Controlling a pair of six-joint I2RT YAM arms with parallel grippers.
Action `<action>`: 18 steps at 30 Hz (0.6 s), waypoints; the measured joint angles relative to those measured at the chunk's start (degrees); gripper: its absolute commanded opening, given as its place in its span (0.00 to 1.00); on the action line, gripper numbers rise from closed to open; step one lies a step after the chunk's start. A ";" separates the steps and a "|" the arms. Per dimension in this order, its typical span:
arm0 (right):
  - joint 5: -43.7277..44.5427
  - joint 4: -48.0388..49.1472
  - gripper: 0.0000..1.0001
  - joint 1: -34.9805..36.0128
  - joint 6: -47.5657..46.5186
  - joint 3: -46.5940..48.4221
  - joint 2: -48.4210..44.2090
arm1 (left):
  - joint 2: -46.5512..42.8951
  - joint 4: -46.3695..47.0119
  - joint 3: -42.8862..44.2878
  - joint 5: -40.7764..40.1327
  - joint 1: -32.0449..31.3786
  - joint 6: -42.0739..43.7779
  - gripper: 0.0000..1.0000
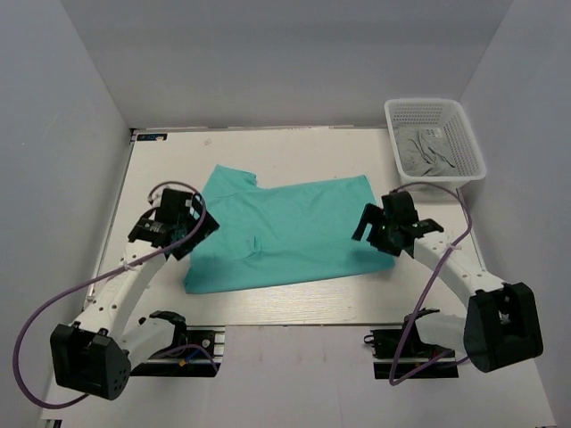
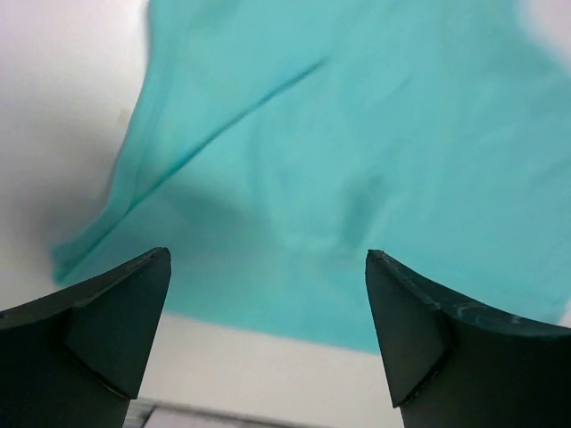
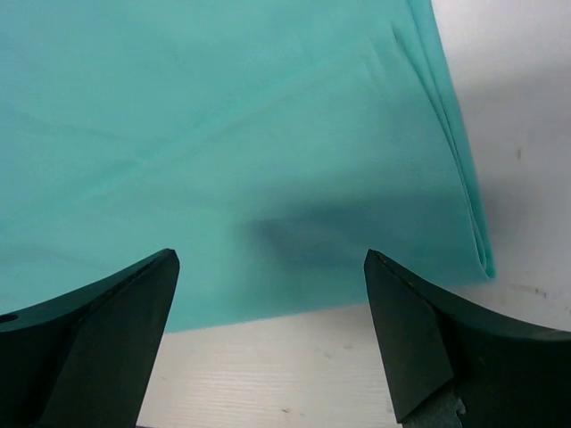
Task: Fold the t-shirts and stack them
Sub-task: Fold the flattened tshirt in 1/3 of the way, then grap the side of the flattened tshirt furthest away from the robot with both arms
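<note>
A turquoise-green t-shirt (image 1: 285, 234) lies flat on the white table, folded lengthwise, with a sleeve sticking out at its upper left. My left gripper (image 1: 189, 234) is open and empty above the shirt's left edge; its view shows the cloth (image 2: 357, 152) just beyond the fingertips. My right gripper (image 1: 373, 234) is open and empty above the shirt's right edge; its view shows the folded cloth (image 3: 250, 134) and its layered right corner.
A white mesh basket (image 1: 464, 134) stands at the back right of the table (image 1: 294, 147) with grey cloth (image 1: 426, 152) inside. Grey walls enclose the table on three sides. Purple cables loop beside both arms.
</note>
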 measured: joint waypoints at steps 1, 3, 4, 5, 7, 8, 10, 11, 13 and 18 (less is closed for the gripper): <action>0.28 -0.15 0.90 -0.02 -0.33 1.95 -0.07 | 0.50 0.85 2.49 -1.46 0.00 0.42 1.00; 1.29 0.83 0.90 -0.09 -0.98 6.45 0.11 | 3.23 3.13 7.04 -3.61 0.15 1.86 1.00; 1.99 1.33 0.90 -0.11 -1.20 9.16 0.57 | 5.42 4.15 9.44 -4.33 0.35 2.80 1.00; 2.84 2.32 0.90 -0.11 -1.49 11.78 1.33 | 8.59 5.53 12.33 -4.87 0.59 3.87 1.00; 4.22 3.52 0.90 -0.24 -1.88 16.94 4.35 | 16.13 7.52 18.03 -6.56 0.90 5.86 1.00; 4.61 4.57 0.90 -0.39 -2.19 19.23 6.29 | 20.70 8.15 21.59 -7.56 0.94 6.69 1.00; 5.20 5.11 0.90 -0.83 -3.17 24.57 11.67 | 30.58 8.72 29.33 -10.45 1.11 7.85 1.00; 5.60 5.09 0.90 -1.07 -3.54 27.15 14.43 | 35.15 8.50 33.40 -11.61 1.38 8.26 1.00; 6.64 4.24 0.90 -1.64 -4.33 32.85 20.59 | 45.24 7.89 43.43 -13.05 1.75 9.33 1.00; 9.40 1.99 0.90 -3.50 -6.99 45.35 34.25 | 66.90 6.08 65.94 -13.29 3.08 11.78 1.00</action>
